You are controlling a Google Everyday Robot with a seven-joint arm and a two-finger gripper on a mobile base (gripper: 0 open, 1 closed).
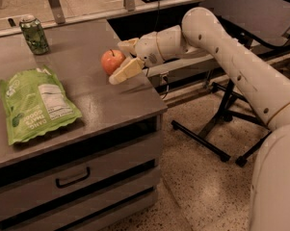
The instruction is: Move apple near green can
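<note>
The red-orange apple (pixel 111 61) sits on the grey counter (pixel 86 42) near its right edge. My gripper (pixel 117 61) reaches in from the right and is open. One pale finger (pixel 127 44) lies behind the apple and the other finger (pixel 126 70) in front of it, so the apple sits between them, at or very near the front finger. The green can (pixel 34 34) stands upright at the counter's far left corner, well to the left of the apple.
A flat bright-green snack bag (pixel 36 102) lies on the counter's front left. Drawers with a dark handle (pixel 73 177) sit under the counter. Black stand legs (pixel 207 138) spread over the speckled floor at the right. A rail and posts (pixel 54 4) run behind the counter.
</note>
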